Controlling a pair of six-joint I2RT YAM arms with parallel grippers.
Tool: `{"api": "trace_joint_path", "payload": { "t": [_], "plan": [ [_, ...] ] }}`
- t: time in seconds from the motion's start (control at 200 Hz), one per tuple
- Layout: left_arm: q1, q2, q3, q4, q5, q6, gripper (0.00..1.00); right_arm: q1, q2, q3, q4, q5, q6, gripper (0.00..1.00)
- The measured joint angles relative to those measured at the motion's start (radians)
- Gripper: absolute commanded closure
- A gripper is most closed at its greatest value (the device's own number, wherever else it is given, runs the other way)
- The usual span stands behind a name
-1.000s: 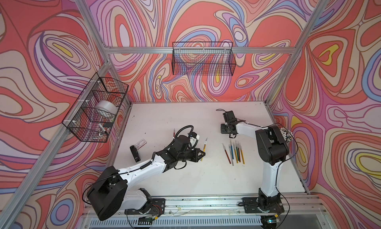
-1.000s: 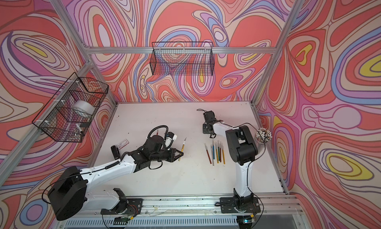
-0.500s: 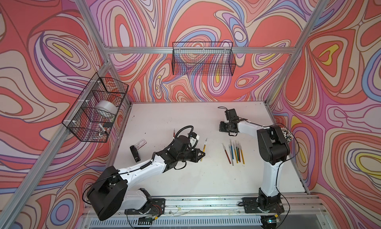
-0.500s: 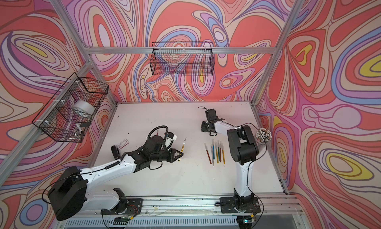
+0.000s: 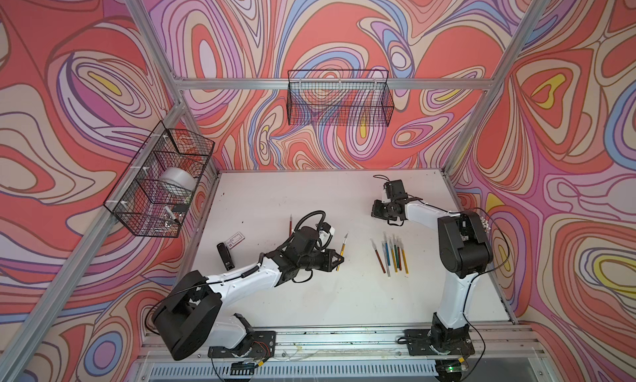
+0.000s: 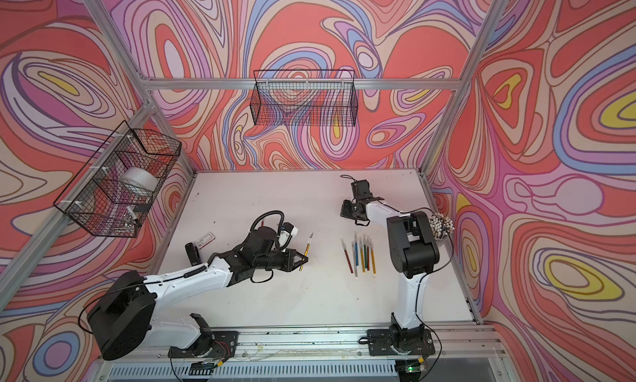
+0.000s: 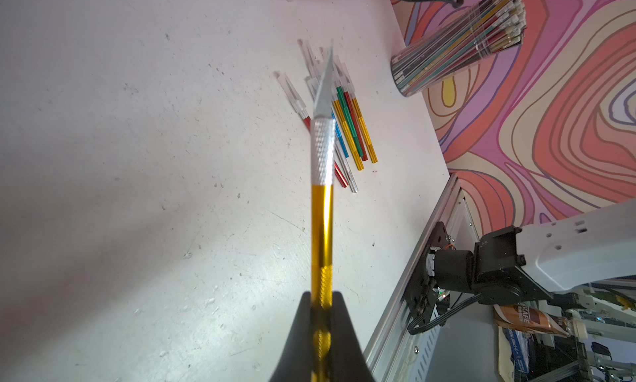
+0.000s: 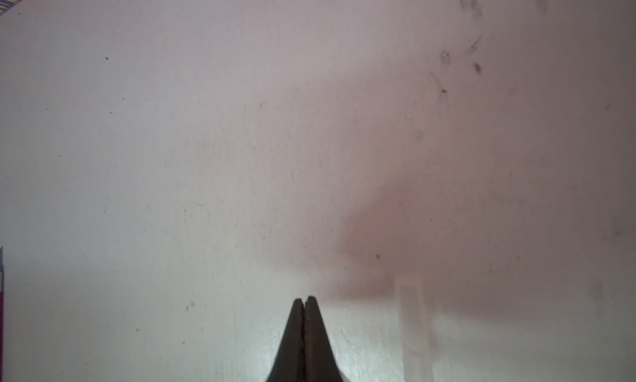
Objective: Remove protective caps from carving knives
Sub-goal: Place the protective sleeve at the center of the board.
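my left fingers (image 7: 300, 332) clamp the gold carving knife (image 7: 321, 225) by its tail, blade bare | my right fingers (image 8: 296, 332) pressed together, holding nothing, protective cap (image 8: 411, 318) just beside on bench (image 8: 172, 156) | capped knives (image 5: 392, 256) in a row at 3 o'clock of it

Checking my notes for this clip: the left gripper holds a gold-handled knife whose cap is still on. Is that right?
Not quite. The left gripper does hold the gold-handled knife, but its blade is bare, with no cap on it, as the left wrist view shows.
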Motion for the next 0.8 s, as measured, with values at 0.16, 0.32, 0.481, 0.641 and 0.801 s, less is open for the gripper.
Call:
{"api": "trace_joint_path", "payload": {
  "t": [0.16, 0.32, 0.481, 0.641, 0.801],
  "plan": [
    [0.0, 0.103, 0.055, 0.006, 0.051, 0.001, 1.0, 0.0, -0.003, 0.0, 0.0, -0.026, 0.002, 1.0],
    [0.0, 0.21, 0.158, 0.015, 0.093, 0.005, 1.0, 0.0, -0.013, 0.0, 0.0, -0.042, 0.002, 1.0],
    [0.0, 0.322, 0.276, 0.026, 0.136, 0.004, 1.0, 0.0, -0.032, -0.001, 0.0, -0.05, 0.002, 1.0],
    [0.0, 0.429, 0.375, 0.026, 0.166, 0.001, 1.0, 0.0, -0.044, -0.002, 0.0, -0.055, 0.002, 1.0],
    [0.0, 0.509, 0.452, 0.016, 0.179, -0.003, 1.0, 0.0, -0.045, -0.002, 0.0, -0.058, 0.002, 1.0]
  ]
}}
